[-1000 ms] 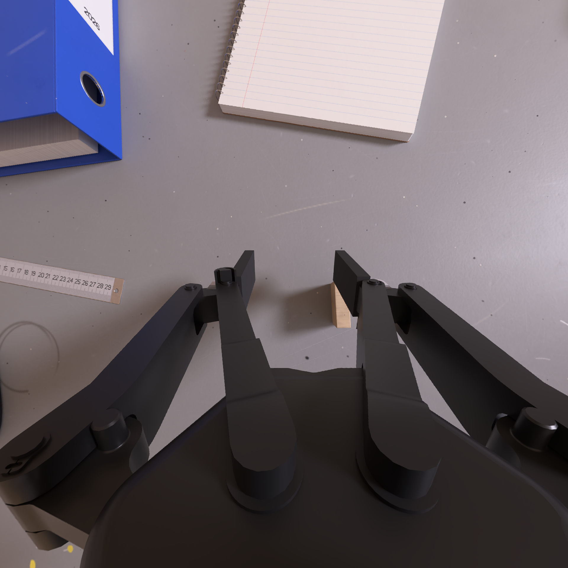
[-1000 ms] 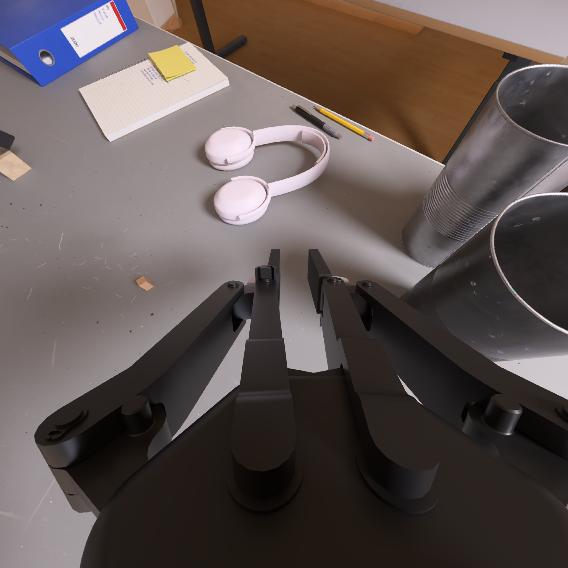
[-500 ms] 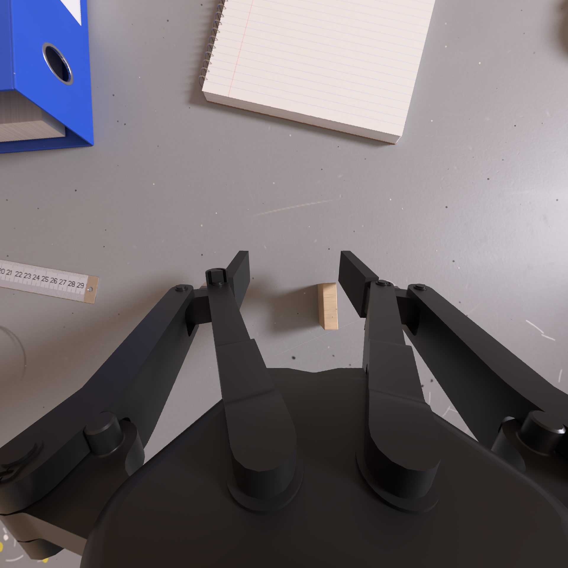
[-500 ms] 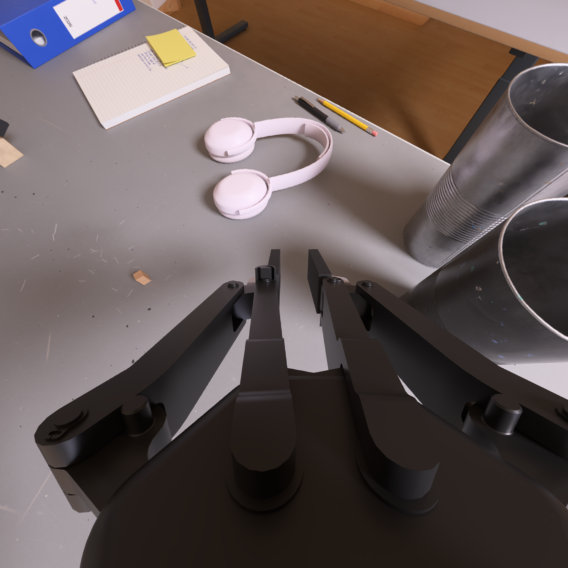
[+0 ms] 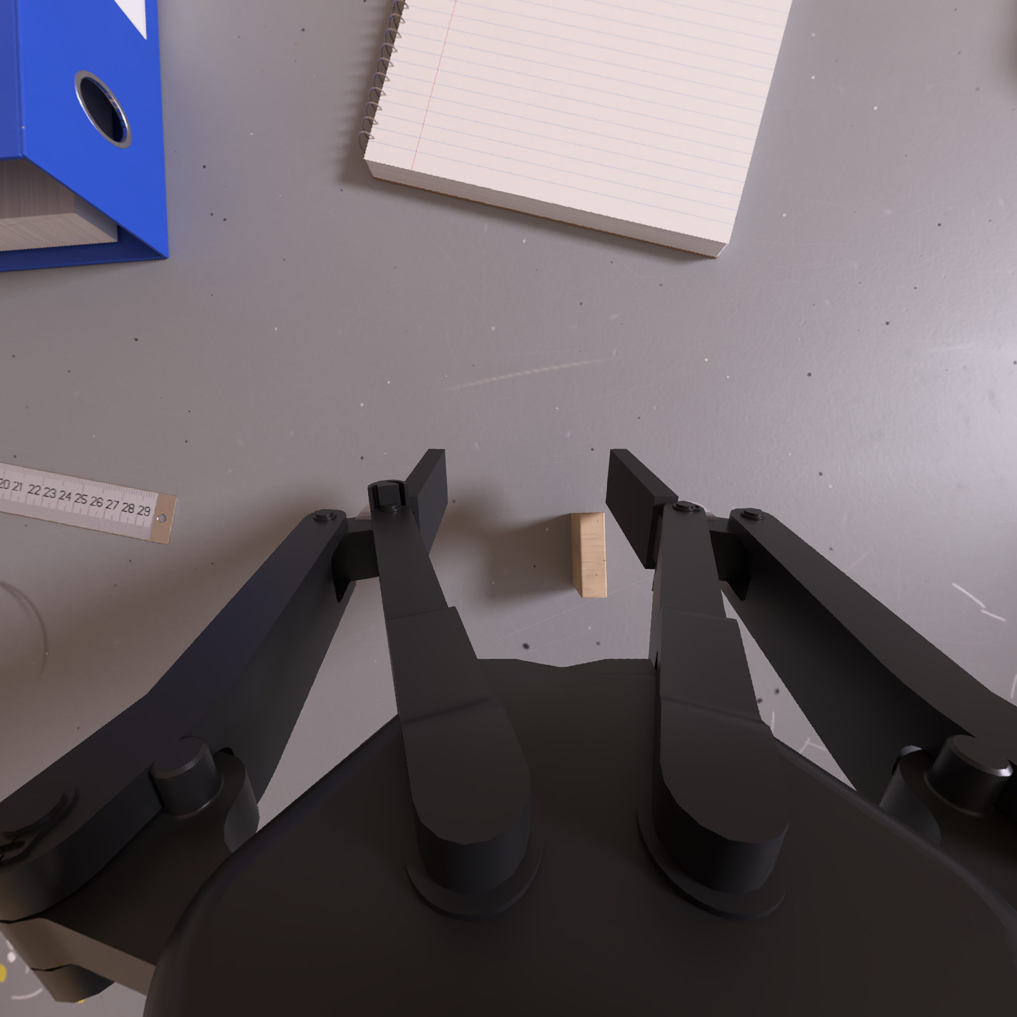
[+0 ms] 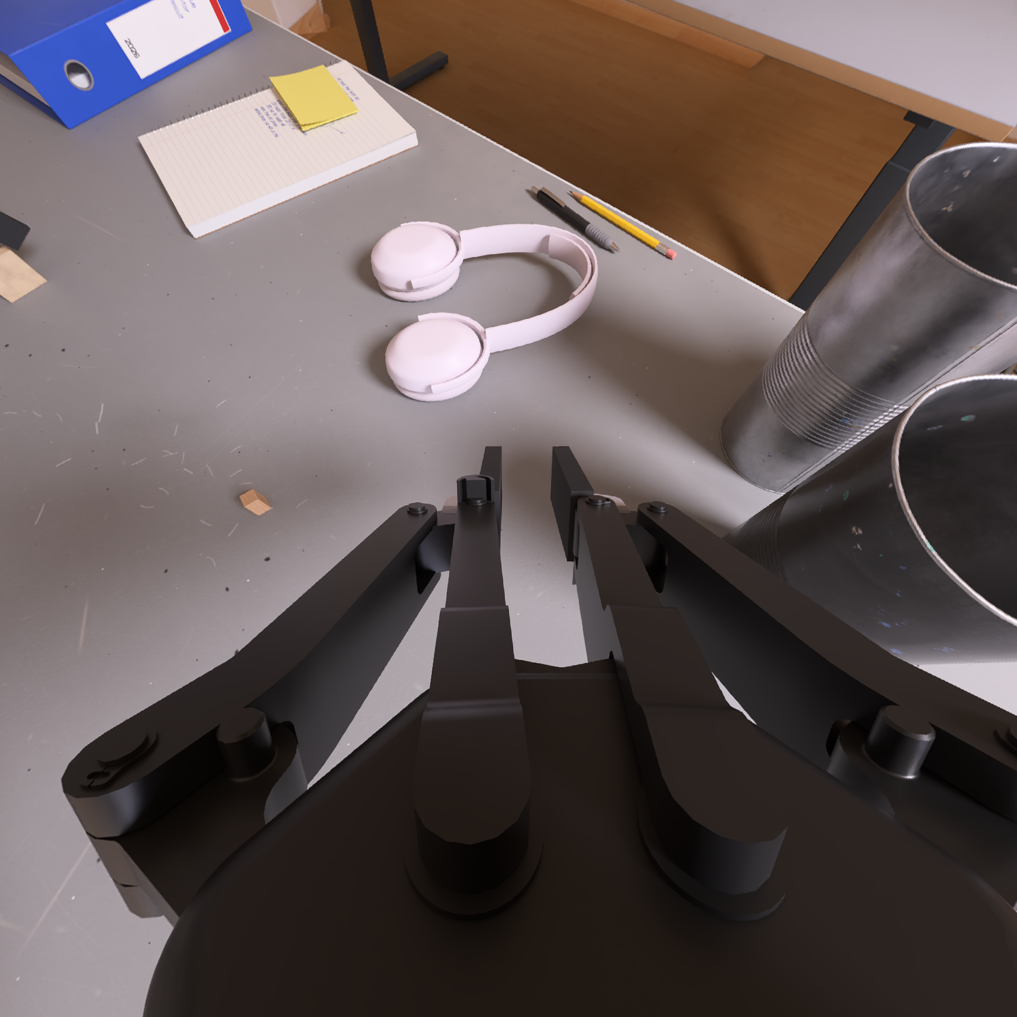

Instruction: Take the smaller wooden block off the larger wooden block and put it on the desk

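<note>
A small wooden cube point(image 6: 255, 502) lies by itself on the grey desk point(image 6: 165, 357), left of my right gripper point(image 6: 525, 468). That gripper hangs above the desk, empty, with a narrow gap between its fingers. A larger pale wooden block point(image 5: 589, 553) rests on the desk with nothing on it. It sits under my left gripper point(image 5: 525, 479), which is open and empty, and lies nearer the right fingertip point(image 5: 627, 484) without touching it. The same block shows at the left edge of the right wrist view point(image 6: 16, 275), below a dark fingertip point(image 6: 11, 228) of the left gripper.
A blue binder point(image 5: 82, 126) and a spiral notepad point(image 5: 572, 110) lie beyond the larger block, with a ruler point(image 5: 88, 501) to the left. Pink headphones point(image 6: 468, 308), a pen point(image 6: 575, 217) and a pencil point(image 6: 622, 223) lie ahead of my right gripper. Two metal cylinders point(image 6: 880, 330) stand close on its right, by the desk edge.
My left gripper has opened slightly and shifted. The larger block, half hidden behind the right finger a second ago, now shows whole between the fingers. The right gripper has only swayed slightly.
</note>
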Action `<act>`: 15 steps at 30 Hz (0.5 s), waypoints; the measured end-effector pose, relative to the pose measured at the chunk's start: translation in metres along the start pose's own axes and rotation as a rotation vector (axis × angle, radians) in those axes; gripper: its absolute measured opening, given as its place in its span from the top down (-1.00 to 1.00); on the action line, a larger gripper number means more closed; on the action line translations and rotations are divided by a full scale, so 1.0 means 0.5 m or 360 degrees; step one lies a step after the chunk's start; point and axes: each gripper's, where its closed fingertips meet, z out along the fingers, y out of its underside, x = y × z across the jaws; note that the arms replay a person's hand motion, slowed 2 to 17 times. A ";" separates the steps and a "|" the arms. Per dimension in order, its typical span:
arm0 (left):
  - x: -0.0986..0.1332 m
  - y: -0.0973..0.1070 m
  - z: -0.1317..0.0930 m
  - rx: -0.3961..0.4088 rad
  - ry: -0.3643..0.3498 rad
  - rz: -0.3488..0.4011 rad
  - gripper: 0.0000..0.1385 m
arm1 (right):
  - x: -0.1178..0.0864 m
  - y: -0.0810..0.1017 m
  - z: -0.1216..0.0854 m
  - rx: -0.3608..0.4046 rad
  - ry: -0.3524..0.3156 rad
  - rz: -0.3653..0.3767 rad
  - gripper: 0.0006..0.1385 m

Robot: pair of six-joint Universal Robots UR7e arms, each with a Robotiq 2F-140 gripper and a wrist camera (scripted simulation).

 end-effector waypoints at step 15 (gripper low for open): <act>-0.004 0.010 0.014 -0.0058 -0.0041 -0.0011 -0.15 | -0.004 -0.004 -0.001 0.0010 -0.0004 -0.0011 0.66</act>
